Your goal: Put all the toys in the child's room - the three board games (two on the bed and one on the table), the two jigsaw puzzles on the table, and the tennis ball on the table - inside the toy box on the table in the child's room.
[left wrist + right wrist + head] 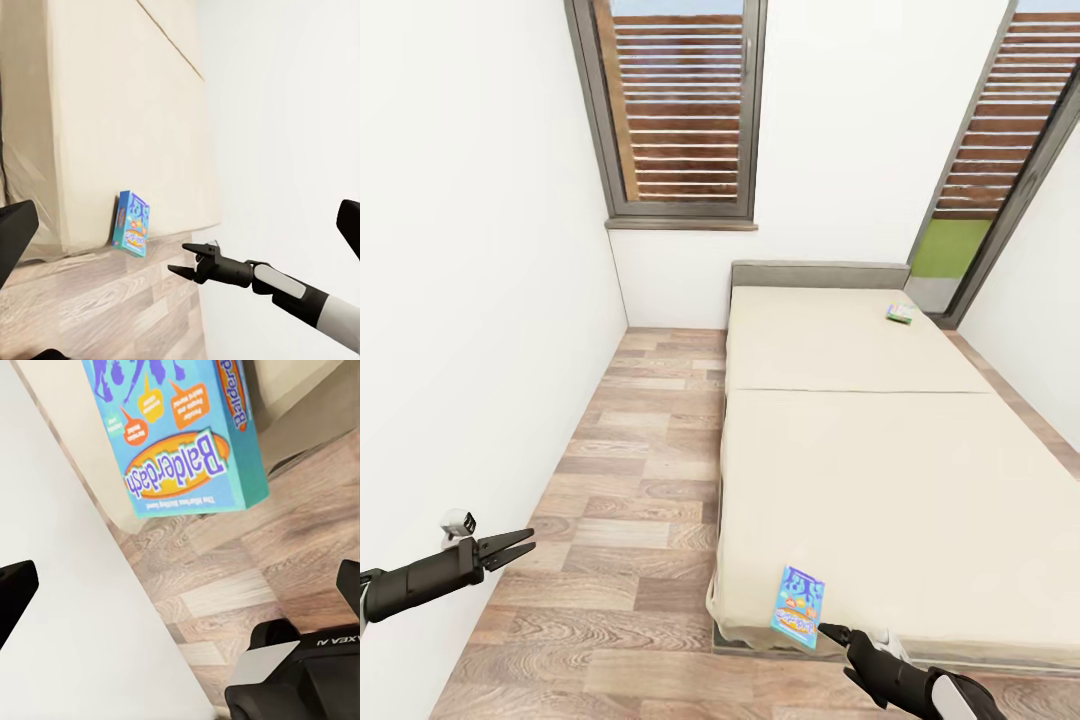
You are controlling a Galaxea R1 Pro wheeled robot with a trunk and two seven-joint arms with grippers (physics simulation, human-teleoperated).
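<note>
A blue board game [798,606] with cartoons lies at the near left corner of the bed [880,470], overhanging the mattress edge. In the right wrist view its cover [180,435] reads "Balderdash". My right gripper [834,632] is open just beside and short of this box, touching nothing; in the left wrist view the right gripper [180,259] stands a little apart from the box [130,223]. A green-white board game [901,313] lies near the headboard at the bed's far right. My left gripper [518,546] hangs open and empty over the floor by the left wall.
A strip of wood floor [640,480] runs between the white left wall [470,330] and the bed. Two slatted windows [682,110] stand in the far wall. The grey headboard [820,273] is against that wall.
</note>
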